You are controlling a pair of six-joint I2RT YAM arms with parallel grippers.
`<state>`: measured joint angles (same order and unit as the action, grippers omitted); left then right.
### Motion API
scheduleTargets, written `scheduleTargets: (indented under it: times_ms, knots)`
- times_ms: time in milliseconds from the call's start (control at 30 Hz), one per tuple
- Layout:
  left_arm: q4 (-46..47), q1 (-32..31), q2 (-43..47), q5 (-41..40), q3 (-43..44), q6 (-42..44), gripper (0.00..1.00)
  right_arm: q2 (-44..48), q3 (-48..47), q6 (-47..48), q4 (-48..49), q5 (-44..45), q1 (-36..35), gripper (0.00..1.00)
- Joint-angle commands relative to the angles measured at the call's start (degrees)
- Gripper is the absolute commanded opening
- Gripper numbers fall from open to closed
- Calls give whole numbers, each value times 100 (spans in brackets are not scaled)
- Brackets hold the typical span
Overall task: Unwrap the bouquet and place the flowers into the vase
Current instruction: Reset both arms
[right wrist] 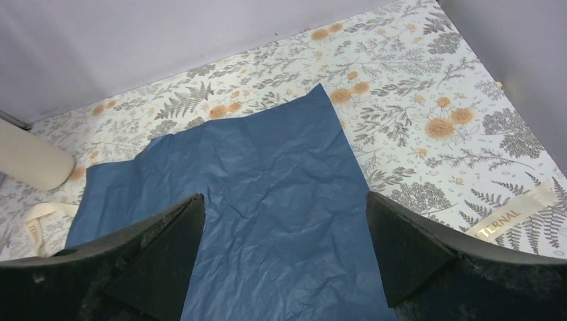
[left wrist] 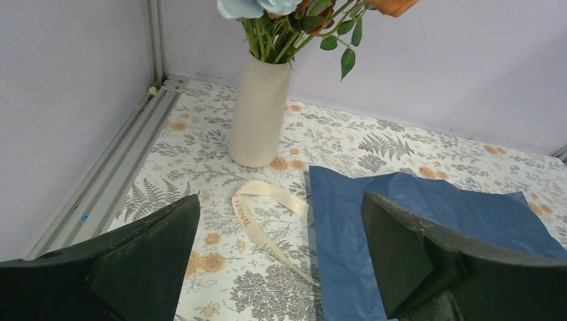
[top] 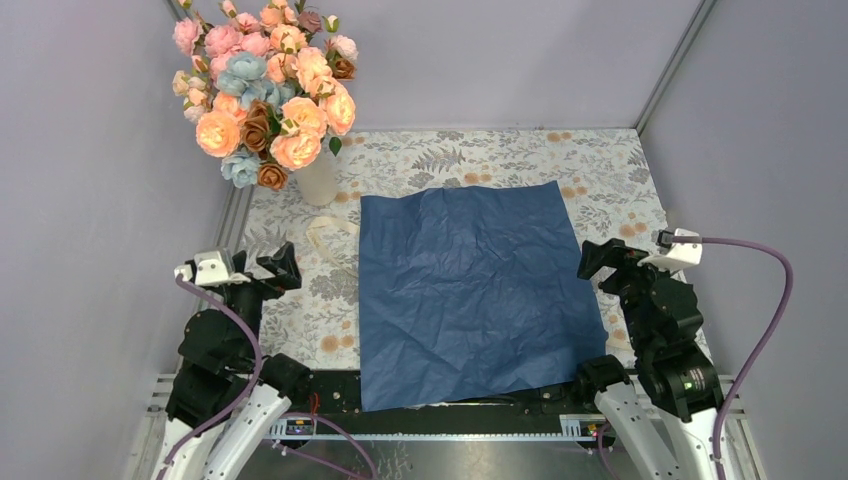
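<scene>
Flowers stand in the vase at upper left, navy paper spread flat mid-frame. Left gripper and right gripper both gape empty beside it.

I see plain lilac walls ahead of my left tool, with a fern-printed tabletop beneath it.

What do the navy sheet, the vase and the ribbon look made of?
Navy sheet: thin matte paper, judging by the fine crinkles and sharp creases. Vase: off-white, smooth and matte, probably ceramic, though plastic can't be ruled out. Ribbon: cream, likely fabric, with a slight sheen and printed letters, lying in a limp loop.
</scene>
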<state>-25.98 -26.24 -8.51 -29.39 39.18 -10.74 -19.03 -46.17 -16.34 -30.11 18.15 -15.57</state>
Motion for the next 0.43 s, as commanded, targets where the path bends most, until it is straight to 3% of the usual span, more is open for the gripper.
scheduleTargets:
  times_ms: [0,400]
  knots:
    - [-48,-13,285,-188,-22,138,99,171,236,65,222,388,28,96]
    - [-61,-13,289,-143,28,142,99,140,258,146,224,402,28,96]
